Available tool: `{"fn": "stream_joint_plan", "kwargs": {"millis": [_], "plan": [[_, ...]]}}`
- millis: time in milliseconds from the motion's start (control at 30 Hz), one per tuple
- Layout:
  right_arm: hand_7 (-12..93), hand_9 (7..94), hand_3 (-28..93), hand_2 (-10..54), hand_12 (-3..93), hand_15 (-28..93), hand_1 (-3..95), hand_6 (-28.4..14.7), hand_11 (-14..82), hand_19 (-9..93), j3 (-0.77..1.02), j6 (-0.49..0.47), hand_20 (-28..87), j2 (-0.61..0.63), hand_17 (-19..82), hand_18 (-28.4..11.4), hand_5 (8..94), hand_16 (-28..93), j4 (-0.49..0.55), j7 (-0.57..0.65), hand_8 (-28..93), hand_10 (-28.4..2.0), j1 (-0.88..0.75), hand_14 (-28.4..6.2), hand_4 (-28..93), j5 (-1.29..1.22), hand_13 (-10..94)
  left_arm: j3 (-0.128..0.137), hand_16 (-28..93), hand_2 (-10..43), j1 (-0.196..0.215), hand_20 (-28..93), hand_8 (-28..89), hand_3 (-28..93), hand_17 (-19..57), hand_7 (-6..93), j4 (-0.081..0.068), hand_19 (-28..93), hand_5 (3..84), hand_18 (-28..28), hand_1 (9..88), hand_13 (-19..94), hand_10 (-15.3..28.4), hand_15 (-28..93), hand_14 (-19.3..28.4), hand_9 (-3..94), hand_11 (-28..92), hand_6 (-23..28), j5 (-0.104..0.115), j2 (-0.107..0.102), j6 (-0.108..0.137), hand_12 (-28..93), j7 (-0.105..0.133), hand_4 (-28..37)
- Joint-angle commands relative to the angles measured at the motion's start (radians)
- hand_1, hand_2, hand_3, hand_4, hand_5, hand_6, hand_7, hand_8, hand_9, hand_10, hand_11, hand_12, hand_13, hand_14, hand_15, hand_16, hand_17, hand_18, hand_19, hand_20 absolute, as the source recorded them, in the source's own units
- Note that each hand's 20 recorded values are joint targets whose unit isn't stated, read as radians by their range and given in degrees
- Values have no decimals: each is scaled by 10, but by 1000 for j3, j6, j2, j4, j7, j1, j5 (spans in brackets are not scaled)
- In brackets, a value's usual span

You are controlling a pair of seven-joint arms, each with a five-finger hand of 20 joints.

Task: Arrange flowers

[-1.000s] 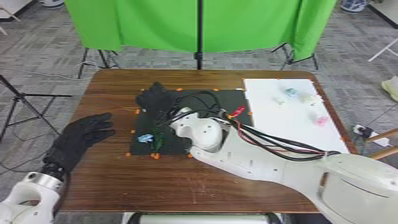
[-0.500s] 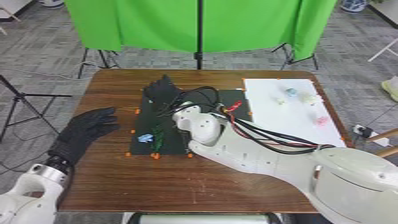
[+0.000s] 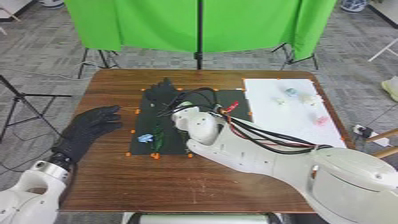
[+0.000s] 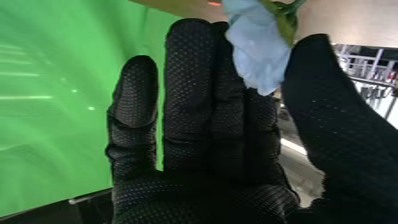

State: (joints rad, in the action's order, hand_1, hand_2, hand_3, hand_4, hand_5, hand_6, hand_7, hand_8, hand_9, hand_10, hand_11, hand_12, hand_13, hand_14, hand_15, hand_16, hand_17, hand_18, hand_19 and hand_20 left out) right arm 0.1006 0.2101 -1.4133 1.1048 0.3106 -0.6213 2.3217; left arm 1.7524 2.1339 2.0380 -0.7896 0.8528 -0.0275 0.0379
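Note:
In the head view my right hand (image 3: pixel 162 94) is over the far left part of the black mat (image 3: pixel 142 148), its fingers straight. A light blue flower (image 3: pixel 146 138) with a green stem (image 3: pixel 158 144) is at the mat's near left, closer to me than that hand. The right wrist view has my right hand (image 4: pixel 200 125) with long, straight fingers. There a pale blue flower (image 4: pixel 256 42) overlaps the finger edges beside the thumb; whether they touch is unclear. My left hand (image 3: pixel 87 127) stays left of the mat, fingers relaxed.
On the right, a white board (image 3: pixel 271 122) bears a blue flower (image 3: pixel 291 92), a whitish flower (image 3: pixel 309 99) and a pink flower (image 3: pixel 322 120). My right forearm and its loose black cables (image 3: pixel 213 99) cross the mat. Orange marks line the mat's edges.
My right hand has shifted slightly away from me and to the right. The left hand has moved a little forward and rightward. The blue flower on the mat has kept its place.

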Motion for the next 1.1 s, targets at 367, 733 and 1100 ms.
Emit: {"fn": "stream_joint_plan", "kwargs": {"millis": [367,733,1100], "plan": [[539,625,808,-80,275,555,366,6,399,741,31,-52,411,-5,253,-154,509,226,25,23,-115,-65,6,-17,-283,10,642,-8,-64,50,-2,-30,-117,727,-68,239,-9,598,409,240,273,302,153,486,182,376,295,61,-5,5,-13,146,-14,-276],[514,608,835,-80,225,564,330,10,447,739,31,-63,416,-5,248,-156,517,213,23,30,-170,-76,11,-20,-283,3,633,-14,-64,50,-12,-31,-116,726,-69,238,-14,598,409,242,274,300,153,485,183,376,295,62,-5,5,-16,146,-13,-277],[508,598,852,-83,219,567,313,11,451,740,38,-70,419,4,243,-158,520,209,45,40,-264,-79,13,-21,-283,12,625,-2,-63,50,15,-31,-117,726,-70,238,-4,598,409,242,273,300,154,481,180,375,294,61,-5,13,-6,146,0,-277]]}}
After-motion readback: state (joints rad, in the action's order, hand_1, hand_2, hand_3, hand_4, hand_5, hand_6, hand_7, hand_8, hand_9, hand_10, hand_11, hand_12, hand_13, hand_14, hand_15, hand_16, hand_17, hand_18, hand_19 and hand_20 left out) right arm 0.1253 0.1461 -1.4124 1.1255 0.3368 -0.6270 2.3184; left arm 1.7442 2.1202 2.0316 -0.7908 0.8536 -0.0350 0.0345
